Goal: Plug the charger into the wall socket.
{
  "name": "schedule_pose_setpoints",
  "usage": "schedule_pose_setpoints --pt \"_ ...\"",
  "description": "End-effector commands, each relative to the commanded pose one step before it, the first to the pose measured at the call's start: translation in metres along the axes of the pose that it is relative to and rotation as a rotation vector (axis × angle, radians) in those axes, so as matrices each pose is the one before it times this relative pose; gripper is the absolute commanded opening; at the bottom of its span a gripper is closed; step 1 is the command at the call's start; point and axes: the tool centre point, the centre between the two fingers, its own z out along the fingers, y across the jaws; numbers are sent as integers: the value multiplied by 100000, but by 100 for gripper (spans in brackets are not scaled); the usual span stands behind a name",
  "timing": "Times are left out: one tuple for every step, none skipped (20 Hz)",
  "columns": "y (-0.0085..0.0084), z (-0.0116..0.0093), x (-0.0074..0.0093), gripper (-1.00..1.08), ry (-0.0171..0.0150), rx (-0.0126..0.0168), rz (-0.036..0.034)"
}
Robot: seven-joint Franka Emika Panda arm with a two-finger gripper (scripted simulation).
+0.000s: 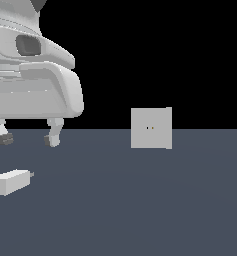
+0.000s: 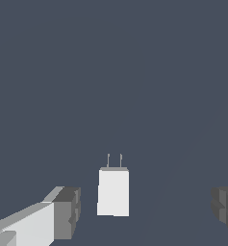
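The charger [image 1: 10, 182] is a small off-white block lying flat on the dark floor at the exterior view's left, its tiny grey prongs pointing toward the right. In the wrist view the charger [image 2: 113, 191] lies below and between the two fingers, prongs at its far end. My gripper [image 1: 29, 138] hangs above the charger, apart from it, open with nothing between its fingers [image 2: 62, 214]. The wall socket [image 1: 151, 128] is an upright light-grey square plate with two tiny dark holes, standing farther off toward the exterior view's right.
The dark grey floor [image 1: 140, 200] stretches between the charger and the socket. The arm's white body [image 1: 30, 65] fills the exterior view's upper left.
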Motion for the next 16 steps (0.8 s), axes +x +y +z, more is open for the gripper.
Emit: schedule_pose_setpoints --pt "-635 472 -494 100 1093 -236 1165" --pt "-216 161 -166 100 326 -98 343" --pt "-195 146 -150 100 301 -93 318" --pt "-178 133 -135 100 270 -86 286" --pt "-160 120 -120 100 240 -79 255" --pt "-141 107 -104 100 209 -72 226" --pt "-121 93 -88 100 180 -66 198" --pt "-104 81 -74 100 147 -58 166" --pt "-83 65 -57 100 122 -53 143" --pt "-64 51 -42 100 93 -45 115" --pt "-50 40 -32 100 56 -31 74" --pt "-25 22 -15 100 38 -23 53" --pt "-17 11 -10 100 0 0 0" --pt "28 -37 1 100 -115 35 -182" --pt "0 26 -7 100 0 0 0" --pt "0 77 -20 100 0 0 0"
